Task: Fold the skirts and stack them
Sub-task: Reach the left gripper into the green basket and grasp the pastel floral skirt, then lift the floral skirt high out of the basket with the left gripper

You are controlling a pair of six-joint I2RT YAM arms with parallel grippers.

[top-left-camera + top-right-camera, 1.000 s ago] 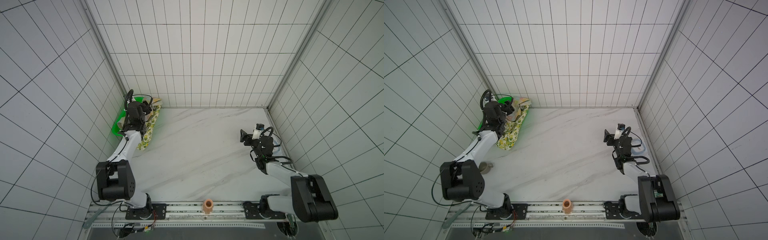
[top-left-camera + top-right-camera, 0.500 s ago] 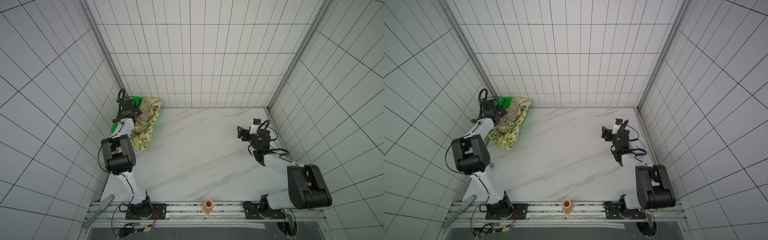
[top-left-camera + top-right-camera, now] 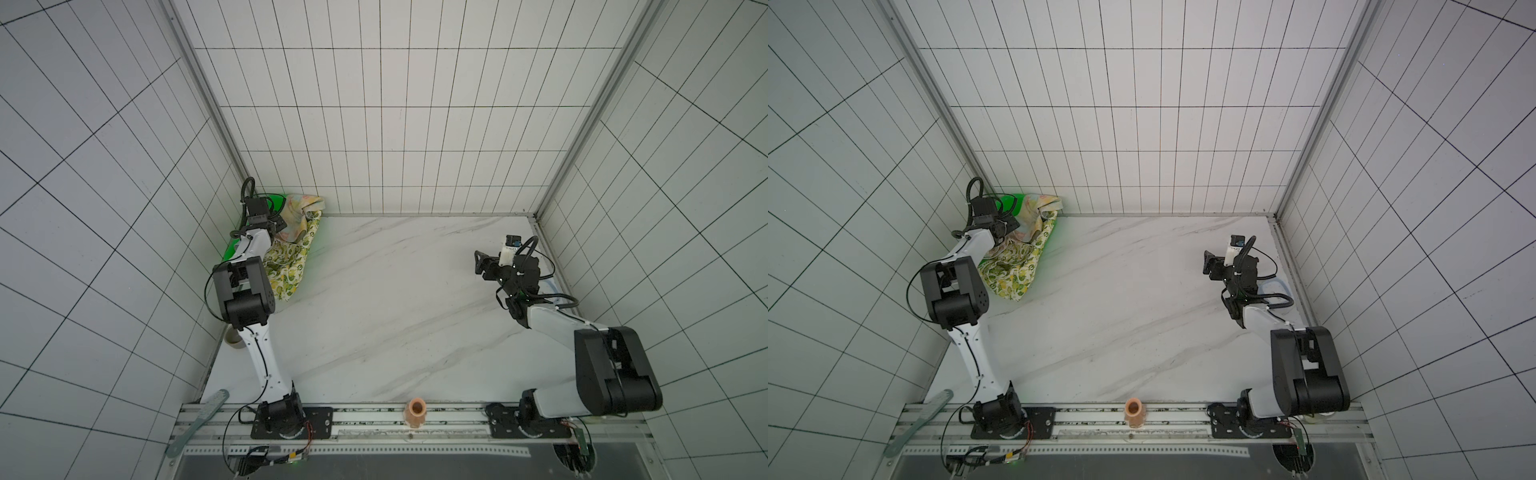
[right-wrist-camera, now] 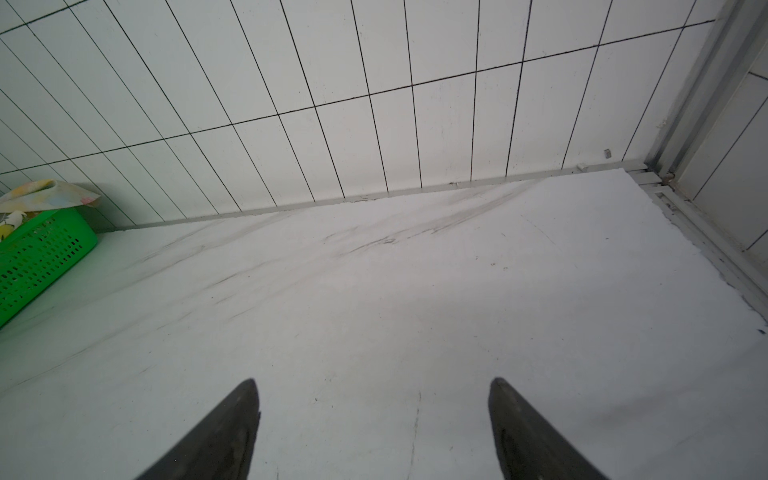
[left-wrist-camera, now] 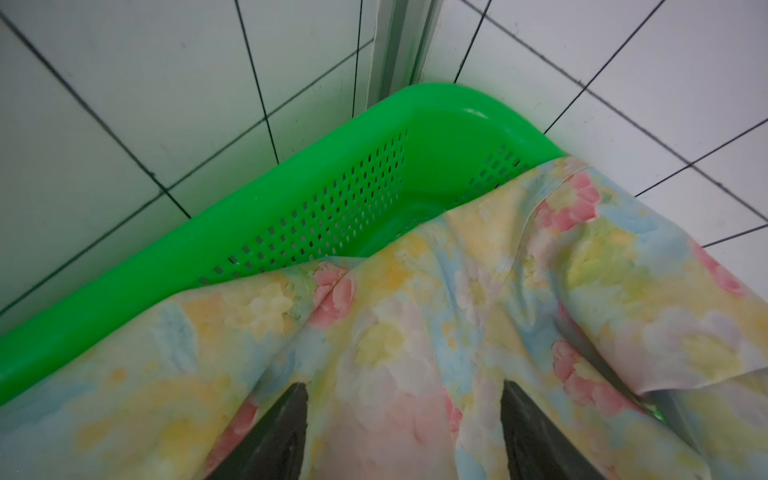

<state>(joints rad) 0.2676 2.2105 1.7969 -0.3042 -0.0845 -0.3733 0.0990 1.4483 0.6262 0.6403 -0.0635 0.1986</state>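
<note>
**Operator:** Left end effector [image 5: 403, 384], wrist view: I see the jaws standing wide apart, nothing clamped, tips pressed into the floral skirt [image 5: 415, 291], with cloth bunched between and around them.

**Trainee:** Where does that skirt lie?

**Operator:** In the green basket [image 5: 291, 199], far left corner of the desk [image 3: 395, 311]. One edge drapes over the rim beside the back wall [image 3: 374, 145]. Both top views show the left end effector [image 3: 279, 224] [image 3: 1011, 226] down over the pile.

**Trainee:** And the second skirt?

**Operator:** The lemon skirt [image 3: 289, 266] [image 3: 1013, 270] lies partly under the floral skirt [image 3: 301, 208] [image 3: 1038, 208] and lies inside the basket, up to its rim, beside my left arm.

**Trainee:** The right side?

**Operator:** Right end effector [image 4: 374, 379] [image 3: 480, 264]: jaws spread, empty, held over bare desk, well apart from both skirts. Its wrist view catches the basket [image 4: 37, 249] at the frame edge.
</note>
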